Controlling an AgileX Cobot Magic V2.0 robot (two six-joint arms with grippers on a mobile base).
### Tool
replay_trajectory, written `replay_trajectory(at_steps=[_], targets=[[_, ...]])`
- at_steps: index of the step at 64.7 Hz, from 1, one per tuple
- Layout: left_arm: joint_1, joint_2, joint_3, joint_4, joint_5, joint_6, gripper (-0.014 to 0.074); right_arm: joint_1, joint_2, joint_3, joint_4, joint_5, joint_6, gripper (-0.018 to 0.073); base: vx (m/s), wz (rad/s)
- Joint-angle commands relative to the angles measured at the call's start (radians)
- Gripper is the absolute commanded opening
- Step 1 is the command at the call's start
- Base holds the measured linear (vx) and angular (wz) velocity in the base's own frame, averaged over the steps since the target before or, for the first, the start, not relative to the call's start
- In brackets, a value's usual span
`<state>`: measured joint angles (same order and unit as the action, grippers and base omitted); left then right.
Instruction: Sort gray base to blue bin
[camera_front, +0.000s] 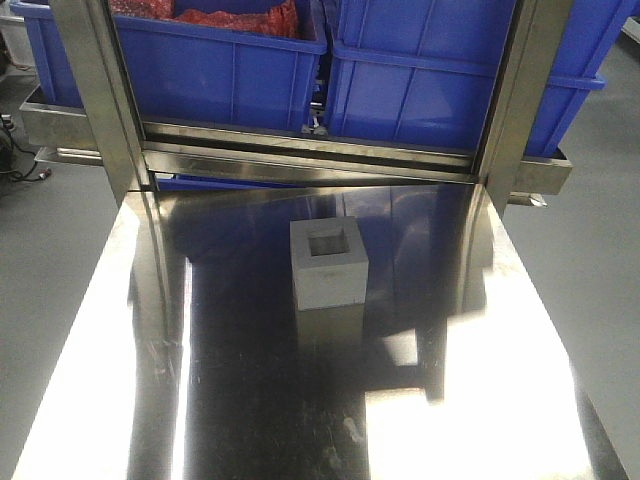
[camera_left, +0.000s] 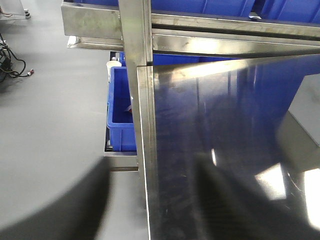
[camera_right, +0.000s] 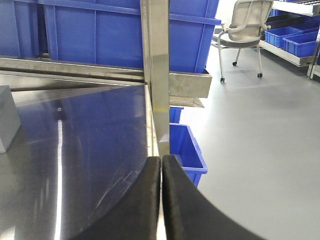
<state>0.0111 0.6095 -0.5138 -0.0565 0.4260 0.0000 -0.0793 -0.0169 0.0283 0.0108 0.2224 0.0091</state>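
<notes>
Gray base (camera_front: 328, 265) sat recess-up mid desk (camera_front: 200, 400), blue bin (camera_front: 440, 100) on the rack behind. Right pincer (camera_right: 161, 162) was pressed together at the desk edge; left pincer was wide open.

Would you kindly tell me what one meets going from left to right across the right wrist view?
gray base → steel table top → upright steel post → small blue floor bin → office chair

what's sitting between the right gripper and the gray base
Nothing visible. In the right wrist view only bare steel tabletop lies between the shut right gripper and the gray base at the picture's left edge.
</notes>
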Motion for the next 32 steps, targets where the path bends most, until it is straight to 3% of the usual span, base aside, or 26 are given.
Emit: replay_trajectory(at_steps=[1, 24, 32], targets=[[0.002, 0.002, -0.034, -0.006, -0.081, 0.0, 0.0732, -0.001, 0.001, 0.0, -0.005, -0.075, -0.009, -0.0005, 0.0, 0.0], [0.002, 0.003, -0.034, -0.02, -0.073, -0.01, 0.0662, -0.001, 0.001, 0.0, -0.005, -0.075, -0.009, -0.0005, 0.0, 0.0], [0.002, 0.008, -0.049, -0.034, -0.056, 0.043, 0.0611, -0.001, 0.001, 0.0, -0.005, -0.075, -0.009, -0.0005, 0.0, 0.0]])
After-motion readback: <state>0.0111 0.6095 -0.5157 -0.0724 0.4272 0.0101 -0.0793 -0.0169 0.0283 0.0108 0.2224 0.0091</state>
